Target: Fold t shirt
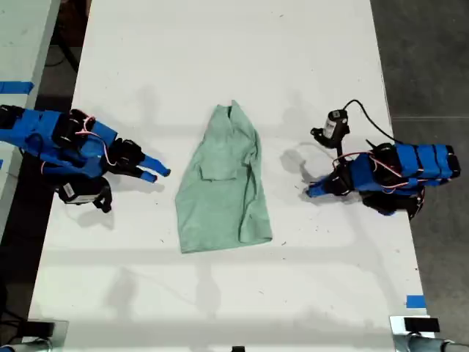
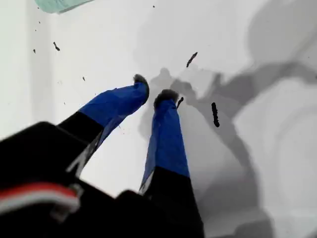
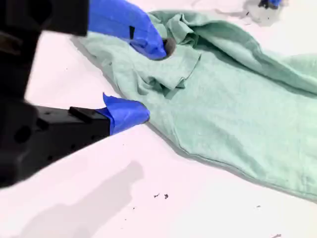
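White table, long and bare at its far end. T shirt mid-table, crumpled, narrow, lying flat between both arms. My second gripper, exterior view's left, jaws wide, tips just beside the cloth edge. My first gripper, exterior view's right, jaws narrowly parted, empty, apart from the shirt.

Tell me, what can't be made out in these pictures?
Pale mint-green cloth t shirt: its underside and inner folds, hidden under its own top layer in every view.
First wrist view: the frame's edge cuts off nearly all the shirt.
Dark specks on the white table: too small to identify.
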